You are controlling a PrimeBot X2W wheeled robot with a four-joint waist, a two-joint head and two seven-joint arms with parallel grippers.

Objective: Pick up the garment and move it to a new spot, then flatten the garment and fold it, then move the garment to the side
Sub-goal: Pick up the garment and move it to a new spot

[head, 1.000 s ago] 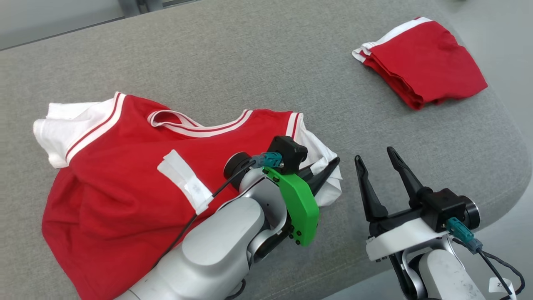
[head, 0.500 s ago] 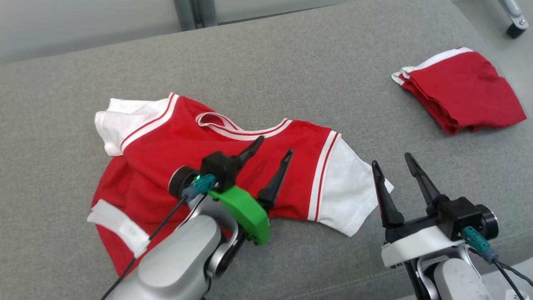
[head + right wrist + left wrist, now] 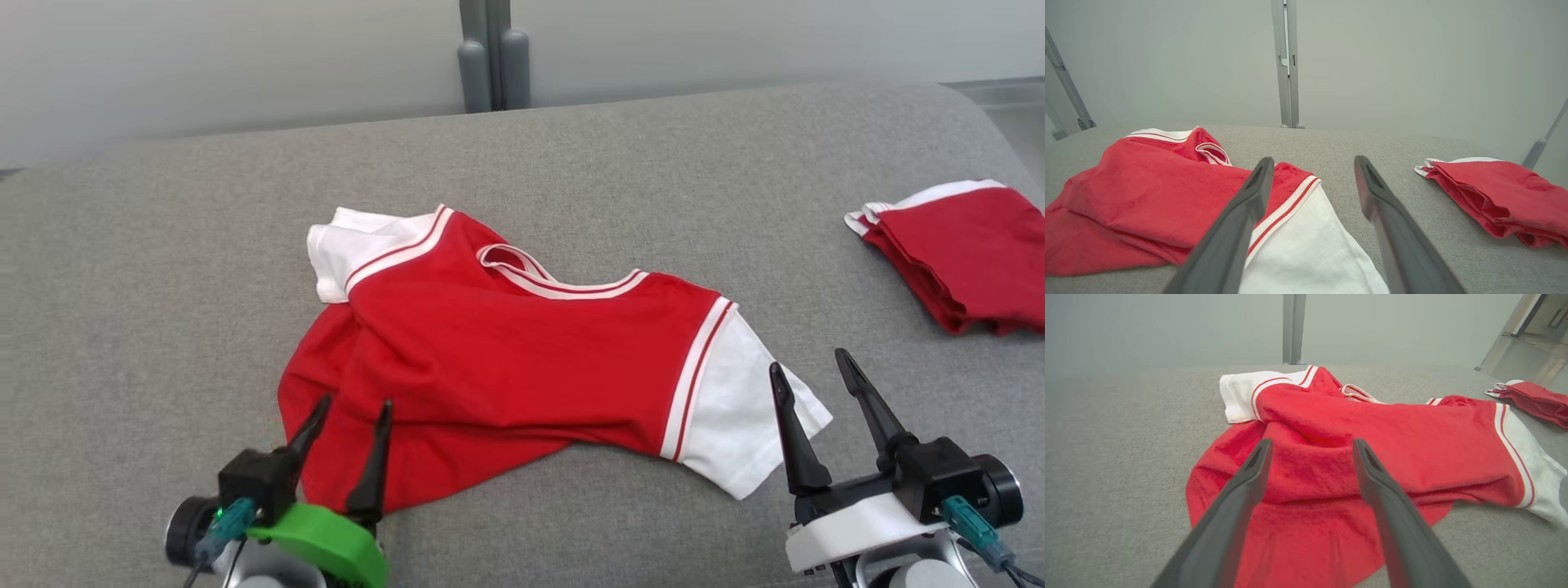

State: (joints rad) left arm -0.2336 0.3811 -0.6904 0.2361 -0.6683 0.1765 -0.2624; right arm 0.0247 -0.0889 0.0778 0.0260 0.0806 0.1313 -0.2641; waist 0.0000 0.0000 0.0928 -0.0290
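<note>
A grey padded bench carries everything. At its near edge the left gripper has its fingers spread and empty, tips over the lower hem of the red shirt. The right gripper, fingers likewise spread and empty, sits just beside the shirt's white sleeve. The shirt lies rumpled mid-bench. Farther right, well apart, rests a folded red garment. Behind stand a grey post and a pale wall.

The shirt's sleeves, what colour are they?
The sleeves are white, with a thin red stripe where they meet the red shirt; clearest in the head view.
</note>
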